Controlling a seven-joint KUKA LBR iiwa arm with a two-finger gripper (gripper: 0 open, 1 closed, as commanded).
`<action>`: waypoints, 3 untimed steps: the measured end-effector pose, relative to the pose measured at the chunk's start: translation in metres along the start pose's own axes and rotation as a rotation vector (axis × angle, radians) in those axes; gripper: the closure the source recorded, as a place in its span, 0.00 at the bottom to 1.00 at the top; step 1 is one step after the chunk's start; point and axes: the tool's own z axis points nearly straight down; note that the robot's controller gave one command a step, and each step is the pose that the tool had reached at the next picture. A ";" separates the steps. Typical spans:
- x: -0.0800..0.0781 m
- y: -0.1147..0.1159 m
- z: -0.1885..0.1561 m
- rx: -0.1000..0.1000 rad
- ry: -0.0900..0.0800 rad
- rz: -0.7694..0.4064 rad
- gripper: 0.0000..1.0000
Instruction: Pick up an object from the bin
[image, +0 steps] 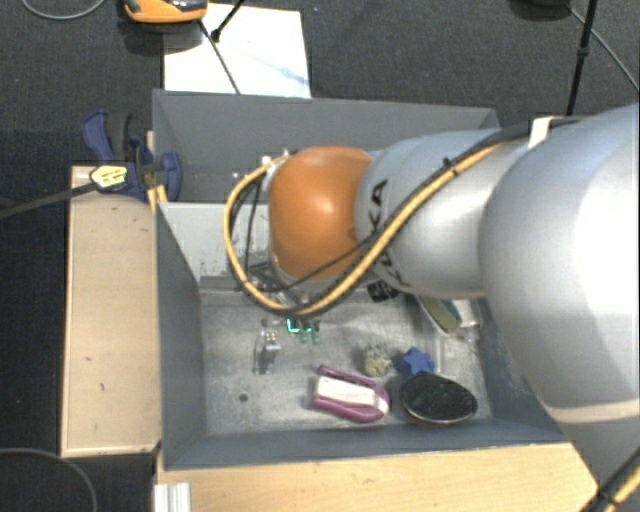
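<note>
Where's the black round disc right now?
In the camera view, the black round disc lies by the bin's front wall, right of the purple-and-white packet and just below the blue piece.

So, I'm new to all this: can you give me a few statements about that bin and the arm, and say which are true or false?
1. A round black disc lies near the front right corner of the bin. True.
2. The purple and white packet lies on top of the disc. False: it lies on the bin floor to the disc's left, apart from it.
3. The arm reaches in from the left. False: it comes in from the right.
4. A small blue piece lies just behind the disc. True.
5. The bin is heaped to the rim. False: only a few things lie on its floor.
</note>
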 end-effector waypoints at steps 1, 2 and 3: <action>0.011 -0.051 0.047 0.002 -0.003 -0.214 0.00; 0.067 -0.101 -0.002 0.002 -0.006 -0.136 0.00; 0.068 -0.156 0.059 -0.005 -0.015 -0.090 0.00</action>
